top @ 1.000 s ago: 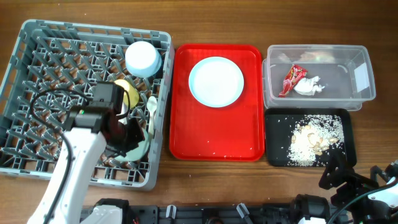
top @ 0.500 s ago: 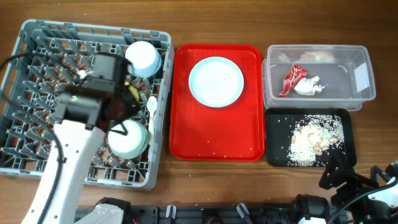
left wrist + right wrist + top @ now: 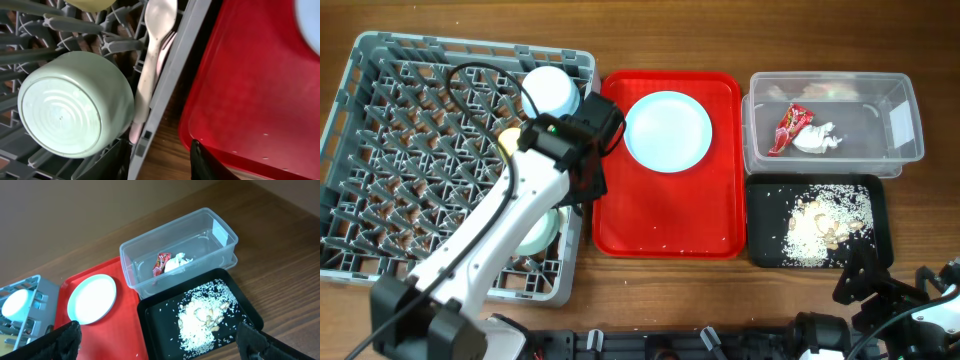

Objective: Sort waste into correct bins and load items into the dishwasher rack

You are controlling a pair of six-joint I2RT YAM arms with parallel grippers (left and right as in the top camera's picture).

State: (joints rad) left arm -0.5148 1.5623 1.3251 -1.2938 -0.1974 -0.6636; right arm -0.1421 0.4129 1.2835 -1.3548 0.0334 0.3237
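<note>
Two bowls are seen upturned in the grey rack (image 3: 380,120): a white one (image 3: 550,92) by its top right corner in the overhead view, and a pale one (image 3: 70,105) lower down among the pegs. A white spoon (image 3: 150,60) is propped just beside the pale bowl, against the rack's right wall. The left gripper (image 3: 160,162) is held above that wall and the edge of the red tray (image 3: 660,225), its fingers spread with nothing between them. The light blue plate (image 3: 667,131) is seen lying on the red tray. The red wrapper (image 3: 789,128) and white tissue (image 3: 817,139) are contained in the clear tub (image 3: 900,150); rice scraps (image 3: 825,222) are scattered in the black tray (image 3: 765,250). The right gripper (image 3: 157,330) is seen at the table's near right edge, fingers wide apart and empty
</note>
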